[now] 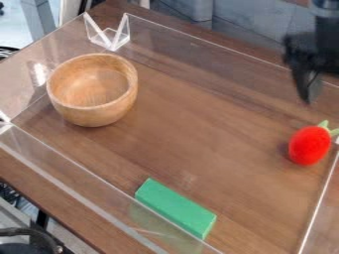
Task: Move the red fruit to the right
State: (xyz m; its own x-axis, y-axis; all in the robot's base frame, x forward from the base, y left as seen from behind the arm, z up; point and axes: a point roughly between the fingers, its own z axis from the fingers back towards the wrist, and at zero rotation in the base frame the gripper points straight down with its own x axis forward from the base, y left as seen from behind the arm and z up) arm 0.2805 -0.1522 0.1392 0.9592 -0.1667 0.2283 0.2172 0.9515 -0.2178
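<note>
The red fruit, small and bright red with a green leafy top, lies on the wooden surface close to the right clear wall. My gripper hangs above and behind it at the upper right, dark and blurred, pointing steeply down. It is open, with nothing between its fingers, and stands apart from the fruit.
A wooden bowl stands at the left. A flat green block lies near the front edge. Low clear walls ring the wooden surface. A clear folded stand sits at the back left.
</note>
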